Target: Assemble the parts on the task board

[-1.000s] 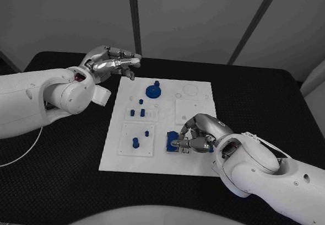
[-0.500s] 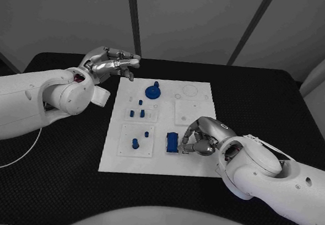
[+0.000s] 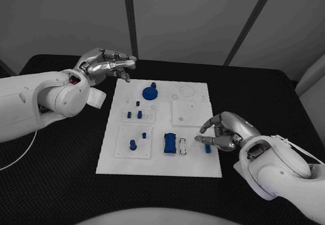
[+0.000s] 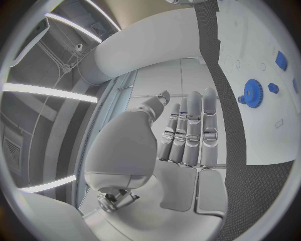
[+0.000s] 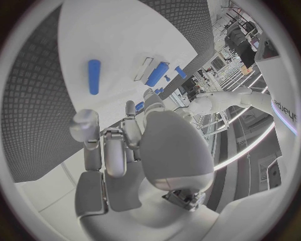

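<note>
Right hand (image 3: 225,136), fingers curled and holding nothing, hovers beside a blue pin (image 3: 208,148) on the task board (image 3: 195,169); left hand (image 3: 104,64) waits empty, fingers curled, off-board.

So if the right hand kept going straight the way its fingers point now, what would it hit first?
Probably the small blue peg lying on the task board just ahead of the right hand; beyond it lies the blue block. Height above the board is unclear.

Parts (image 3: 170,143) on task board (image 3: 191,169); table (image 3: 42,175) beneath.
</note>
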{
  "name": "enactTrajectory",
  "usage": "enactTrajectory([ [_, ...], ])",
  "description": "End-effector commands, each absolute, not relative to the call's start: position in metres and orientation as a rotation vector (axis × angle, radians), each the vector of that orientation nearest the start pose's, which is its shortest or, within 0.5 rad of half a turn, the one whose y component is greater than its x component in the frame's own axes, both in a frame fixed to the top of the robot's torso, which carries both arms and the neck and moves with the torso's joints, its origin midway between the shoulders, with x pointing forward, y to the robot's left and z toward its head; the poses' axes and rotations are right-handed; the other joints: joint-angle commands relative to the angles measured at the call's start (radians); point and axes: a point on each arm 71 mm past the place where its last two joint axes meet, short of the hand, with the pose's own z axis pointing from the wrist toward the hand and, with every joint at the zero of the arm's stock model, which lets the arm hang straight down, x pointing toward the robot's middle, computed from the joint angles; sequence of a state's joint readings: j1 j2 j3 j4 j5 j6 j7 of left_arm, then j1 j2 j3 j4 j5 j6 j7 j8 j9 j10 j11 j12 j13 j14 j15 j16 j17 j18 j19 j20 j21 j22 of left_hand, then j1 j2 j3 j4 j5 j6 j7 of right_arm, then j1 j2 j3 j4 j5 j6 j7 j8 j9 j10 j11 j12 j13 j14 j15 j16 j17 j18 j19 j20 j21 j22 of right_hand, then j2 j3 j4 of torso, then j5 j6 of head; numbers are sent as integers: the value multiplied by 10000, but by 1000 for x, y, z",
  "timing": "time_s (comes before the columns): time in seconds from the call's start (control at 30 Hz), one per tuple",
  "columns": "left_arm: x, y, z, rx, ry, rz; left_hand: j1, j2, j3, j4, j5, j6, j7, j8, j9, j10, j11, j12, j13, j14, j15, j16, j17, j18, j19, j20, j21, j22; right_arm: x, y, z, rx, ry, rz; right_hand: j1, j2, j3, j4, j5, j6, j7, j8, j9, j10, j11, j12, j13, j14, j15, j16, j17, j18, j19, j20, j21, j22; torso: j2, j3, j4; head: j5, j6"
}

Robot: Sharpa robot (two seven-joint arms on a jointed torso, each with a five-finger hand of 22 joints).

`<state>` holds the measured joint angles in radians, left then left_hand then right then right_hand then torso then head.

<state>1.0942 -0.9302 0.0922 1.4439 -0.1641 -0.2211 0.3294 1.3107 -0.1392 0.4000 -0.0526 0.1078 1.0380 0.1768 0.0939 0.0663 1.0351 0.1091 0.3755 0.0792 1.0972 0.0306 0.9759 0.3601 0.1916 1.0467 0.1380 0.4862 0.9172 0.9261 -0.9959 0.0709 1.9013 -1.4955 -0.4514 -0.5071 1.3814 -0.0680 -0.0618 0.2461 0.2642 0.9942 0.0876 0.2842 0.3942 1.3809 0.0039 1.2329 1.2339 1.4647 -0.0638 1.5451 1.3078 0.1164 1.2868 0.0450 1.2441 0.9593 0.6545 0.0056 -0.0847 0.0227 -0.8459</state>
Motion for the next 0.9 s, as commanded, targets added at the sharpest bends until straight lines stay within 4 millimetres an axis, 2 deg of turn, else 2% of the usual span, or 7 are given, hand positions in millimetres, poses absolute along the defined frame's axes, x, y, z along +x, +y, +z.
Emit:
enactTrajectory([
  [0.03, 496, 274, -186, -10571, 14285, -14471, 45, 70, -21, 1, -22, -79, 12, -37, 6, -54, 19, 67, 15, -37, 65, -42, -9, -91, 54, 6, -47, -10, 383, -203, -221, 2139, 17890, 6020, 31, 113, 41, 71, 51, 112, 36, -174, -157, -29, 74, -109, -75, 926, 89, -68, 2069, -24, -17, 88, -46, -30, 1, 4, 2, -145, 44],
  [0.13, 496, 274, -186, -10570, 14289, -14478, 45, 70, -21, 1, -22, -79, 12, -37, 6, -54, 19, 67, 15, -37, 65, -42, -9, -91, 54, 6, -47, -10, 384, -217, -221, 1964, 17946, 5523, -13, 117, 40, 151, 61, 250, 35, -321, -316, -33, 74, -169, -116, 921, 94, -81, 2051, -17, -32, 103, -64, -49, 5, -3, 3, -234, 62],
  [0.23, 496, 273, -186, -10567, 14299, -14495, 45, 70, -21, 1, -22, -79, 12, -37, 6, -54, 19, 67, 15, -37, 65, -42, -9, -91, 54, 6, -47, -10, 385, -225, -222, 1812, 18007, 5117, -63, 98, 25, 226, 63, 402, 18, -411, -432, -5, 64, -172, -107, 925, 88, -71, 2069, -19, -17, 104, -50, -18, 10, 15, -16, -296, 90],
  [0.33, 497, 273, -187, -10567, 14309, -14506, 45, 70, -21, 1, -22, -79, 12, -37, 6, -54, 19, 67, 15, -37, 65, -42, -9, -91, 54, 6, -47, -10, 386, -229, -224, 1702, 18155, 4821, -130, 54, -7, 300, 65, 572, -11, -458, -521, 16, 41, -176, -99, 925, 74, -73, 2068, -17, -15, 96, -52, -16, 14, 24, 6, -362, 103],
  [0.43, 497, 272, -187, -10576, 14338, -14512, 45, 70, -21, 1, -22, -79, 12, -37, 6, -54, 19, 67, 15, -37, 65, -42, -9, -91, 54, 6, -47, -10, 388, -229, -228, 1629, 18361, 4580, -256, -47, -74, 381, 92, 804, -67, -446, -583, 31, 5, -178, -88, 926, 48, -72, 2071, -15, -16, 80, -58, -19, 14, 12, 16, -370, 107],
  [0.67, 496, 272, -187, -10580, 14347, -14508, 38, 75, -31, 11, -24, -86, 15, -38, 5, -65, 23, 74, 14, -40, 68, -41, -12, -93, 59, 7, -57, -18, 393, -224, -235, 1566, 18723, 4344, -349, -97, -101, 407, 143, 1022, -136, -402, -615, 47, -49, -179, -75, 928, 6, -68, 2079, -15, -8, 47, -55, -8, 17, 8, 39, -338, 57],
  [0.9, 496, 273, -187, -10580, 14326, -14487, 38, 75, -31, 11, -24, -86, 15, -38, 5, -65, 23, 74, 14, -40, 68, -41, -12, -93, 59, 7, -57, -18, 396, -222, -239, 1568, 18927, 4070, -377, -115, -103, 404, 180, 1117, -171, -372, -614, 44, -78, -197, -84, 928, -16, -70, 2077, -15, -7, 28, -57, -7, 15, 5, 15, -311, 24],
])
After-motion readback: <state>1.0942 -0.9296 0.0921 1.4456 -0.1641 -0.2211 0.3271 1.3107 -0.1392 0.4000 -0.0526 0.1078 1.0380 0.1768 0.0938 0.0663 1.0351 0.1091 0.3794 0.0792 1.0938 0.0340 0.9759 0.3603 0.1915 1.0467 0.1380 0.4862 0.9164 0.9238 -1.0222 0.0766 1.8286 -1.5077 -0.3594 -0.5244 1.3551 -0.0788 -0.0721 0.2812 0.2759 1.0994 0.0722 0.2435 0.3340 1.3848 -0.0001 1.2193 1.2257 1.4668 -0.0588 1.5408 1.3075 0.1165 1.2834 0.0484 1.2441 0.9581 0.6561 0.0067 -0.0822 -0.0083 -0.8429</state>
